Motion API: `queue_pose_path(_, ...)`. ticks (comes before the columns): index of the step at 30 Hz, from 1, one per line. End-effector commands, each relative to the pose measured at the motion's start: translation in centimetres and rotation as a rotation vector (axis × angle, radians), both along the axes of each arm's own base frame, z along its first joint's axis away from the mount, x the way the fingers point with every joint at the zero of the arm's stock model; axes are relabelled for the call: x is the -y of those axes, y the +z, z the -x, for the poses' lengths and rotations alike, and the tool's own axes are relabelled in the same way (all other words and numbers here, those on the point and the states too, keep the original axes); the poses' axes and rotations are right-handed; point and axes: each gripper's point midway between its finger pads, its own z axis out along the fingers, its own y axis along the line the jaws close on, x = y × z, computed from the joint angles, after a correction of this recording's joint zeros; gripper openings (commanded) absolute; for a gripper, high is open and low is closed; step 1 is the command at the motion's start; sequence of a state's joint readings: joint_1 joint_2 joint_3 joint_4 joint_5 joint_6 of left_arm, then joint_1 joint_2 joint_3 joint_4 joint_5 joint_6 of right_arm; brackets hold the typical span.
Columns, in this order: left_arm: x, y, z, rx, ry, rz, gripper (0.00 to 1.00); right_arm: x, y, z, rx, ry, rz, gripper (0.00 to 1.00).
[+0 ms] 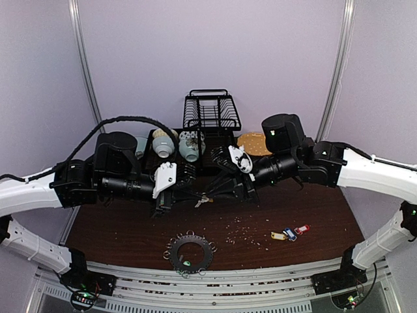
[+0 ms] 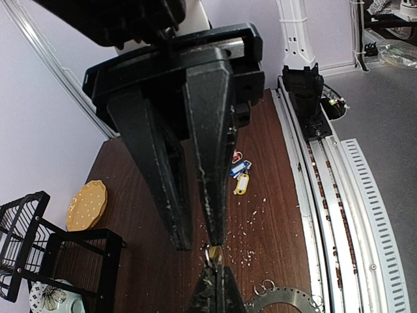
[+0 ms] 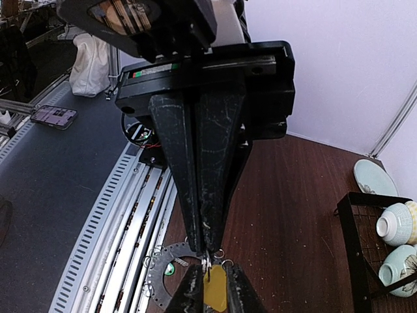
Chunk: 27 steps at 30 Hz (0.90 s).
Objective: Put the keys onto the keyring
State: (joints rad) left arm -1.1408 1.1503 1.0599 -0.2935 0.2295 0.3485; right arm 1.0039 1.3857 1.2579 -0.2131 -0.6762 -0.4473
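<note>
**Small ring and key held in mid-air, keyring waiting below**

The left claw is clamped on a small metal ring with a silver key hanging from it. A yellowish flat piece shows below its tips, between the right claw's fingers, in the right wrist view, and it hangs above the table, clear of the surface. The right claw meets it tip to tip. Its fingers stand almost together around the yellowish piece, but I cannot tell whether they actually pinch it.

The keyring lies flat near the table's front edge, below the two claws, and neither claw touches it. Three tagged keys, yellow, blue and red, lie in a cluster to the right, well apart from the keyring, past a scatter of crumbs.

The weak point is probably this two-claw hold. Both tips crowd the same small bits of metal, so if either lets go before the other has a firm bite, the key could twist or drop. It might land among the crumbs or inside the keyring's central hole, where it would be awkward to pick up again.

Nothing pins the keyring down. Pressing a key against one of its split rings would likely push the disc along the table rather than open the ring.
</note>
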Motion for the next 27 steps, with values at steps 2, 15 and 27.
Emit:
queue_pose_path(2,0.42,1.09,0.39,0.018,-0.029,0.032,0.00,0.01,0.86,0.30,0.012,0.008,-0.009,0.14)
queue_pose_path(15,0.47,1.16,0.49,0.017,-0.035,0.036,0.00,-0.39,0.71,0.67,0.013,0.022,0.002,0.10)
queue_pose_path(27,0.37,1.32,0.56,0.018,-0.037,0.044,0.00,-0.37,0.54,0.91,0.023,0.030,0.018,0.00)
